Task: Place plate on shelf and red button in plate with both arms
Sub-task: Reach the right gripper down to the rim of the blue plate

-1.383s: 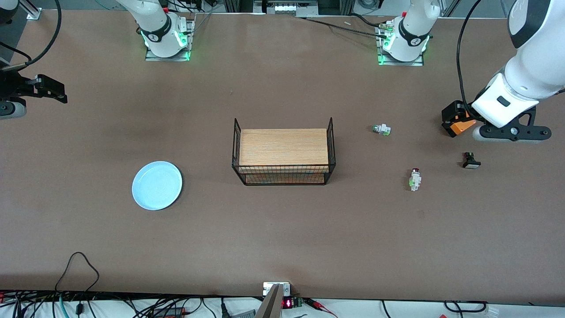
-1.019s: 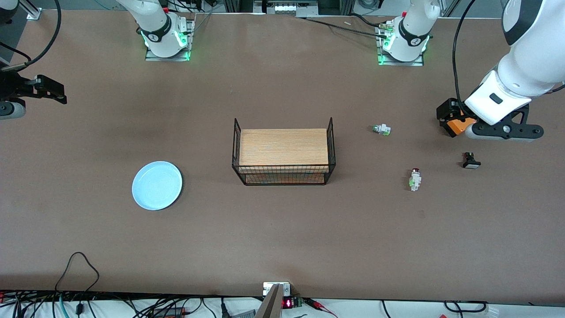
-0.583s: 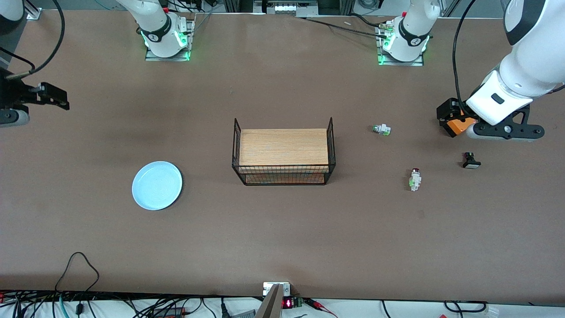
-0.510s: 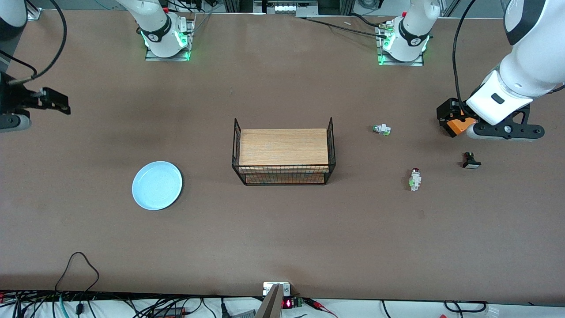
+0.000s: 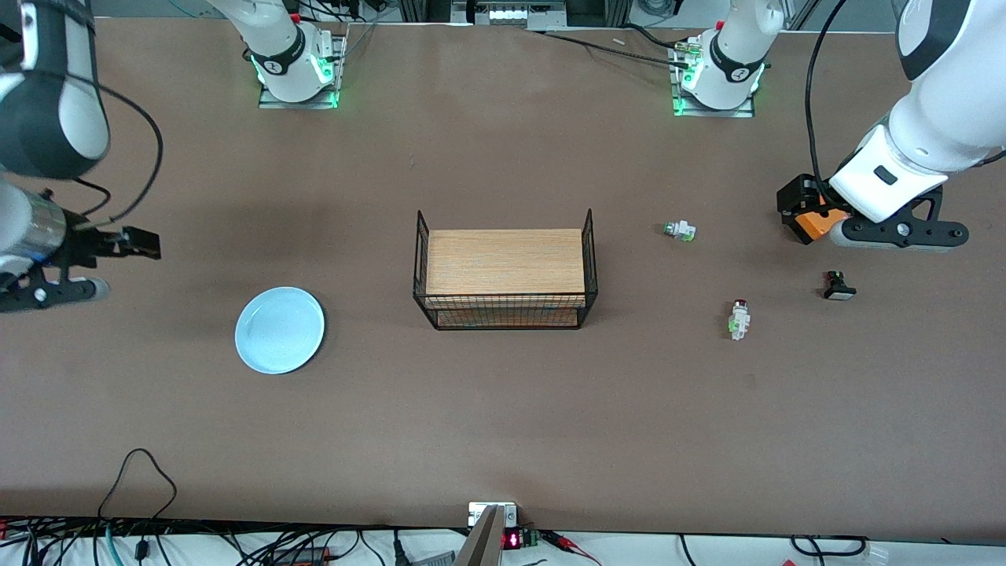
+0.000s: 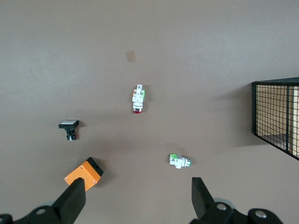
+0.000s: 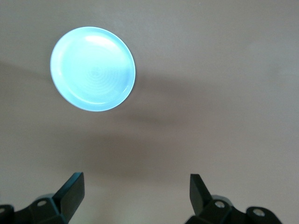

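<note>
Plate and red button are the two things to be moved, and neither is held yet. The round, shallow, glossy pale-blue plate [image 5: 280, 330] lies flat on the brown table [image 5: 503, 409] toward the right arm's end, well apart from the black wire rack with a wooden shelf [image 5: 505, 270] at the table's middle; judging by the task, the rack is the likely destination. The tiny white plastic push-button with a small red cap and a green side mark [image 5: 739, 318] lies on its side toward the left arm's end, nearer to the front camera than a similar white button with a green and silver cap [image 5: 679, 230], and near a small black button with a white face [image 5: 838, 286]. The right gripper [image 7: 135, 198] hangs over bare table beside the plate, its black fingers spread wide and empty, seemingly lining up to take the thin rim. The left gripper [image 6: 135, 203] hovers over the table near the three buttons, also spread and empty, with an orange block [image 6: 84, 173] showing by one finger. The red-capped button's small, hard body looks likely to call for a narrow, careful pinch.
</note>
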Controlling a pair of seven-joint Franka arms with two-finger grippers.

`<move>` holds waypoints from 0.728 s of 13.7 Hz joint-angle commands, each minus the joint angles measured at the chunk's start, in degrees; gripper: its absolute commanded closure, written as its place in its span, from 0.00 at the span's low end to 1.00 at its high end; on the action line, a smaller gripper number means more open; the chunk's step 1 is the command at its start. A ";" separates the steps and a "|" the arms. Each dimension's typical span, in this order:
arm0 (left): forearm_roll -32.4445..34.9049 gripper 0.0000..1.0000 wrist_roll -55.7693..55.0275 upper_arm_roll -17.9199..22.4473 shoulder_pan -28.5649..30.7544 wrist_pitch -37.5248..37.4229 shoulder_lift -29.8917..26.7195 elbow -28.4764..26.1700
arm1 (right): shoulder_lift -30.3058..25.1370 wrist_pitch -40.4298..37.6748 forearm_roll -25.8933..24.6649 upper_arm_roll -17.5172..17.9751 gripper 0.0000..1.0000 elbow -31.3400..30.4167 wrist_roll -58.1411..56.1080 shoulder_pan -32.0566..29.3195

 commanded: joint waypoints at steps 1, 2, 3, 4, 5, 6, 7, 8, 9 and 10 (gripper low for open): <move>-0.49 0.00 0.37 -0.34 0.20 -1.48 0.26 1.53 | 5.93 4.80 -0.02 0.38 0.00 1.38 0.46 -0.84; -0.58 0.00 0.37 -0.34 0.29 -1.56 0.26 1.53 | 7.69 7.00 -0.02 0.38 0.00 1.38 0.46 -0.84; -0.49 0.00 0.55 -0.26 0.29 -1.57 0.34 1.53 | 9.62 9.02 -0.02 0.38 0.00 1.38 0.46 -0.84; -0.58 0.00 0.98 -0.17 0.38 -1.57 0.35 1.53 | 11.38 10.35 0.06 0.38 0.00 1.38 0.46 -0.84; -0.58 0.00 0.73 -0.17 0.29 -1.57 0.26 1.44 | 13.14 11.41 0.15 0.38 0.00 1.38 0.54 -0.84; -0.58 0.00 0.38 -0.25 0.29 -1.65 0.26 1.44 | 14.37 12.03 0.33 0.38 0.00 1.38 0.54 -0.84; -0.40 0.00 0.46 -0.26 0.29 -1.57 0.34 1.44 | 15.78 12.64 1.72 0.38 0.00 1.38 0.72 -0.75; -0.49 0.00 0.46 -0.26 0.29 -1.57 0.26 1.44 | 17.62 14.04 4.35 0.38 0.00 1.38 1.59 -0.84; -0.49 0.00 0.46 -0.26 0.29 -1.65 0.26 1.44 | 19.38 16.84 8.37 0.38 0.00 1.38 2.47 -1.02; -0.49 0.00 0.46 -0.26 0.38 -1.65 0.26 1.44 | 20.70 20.09 12.85 0.38 0.00 1.20 2.65 -1.71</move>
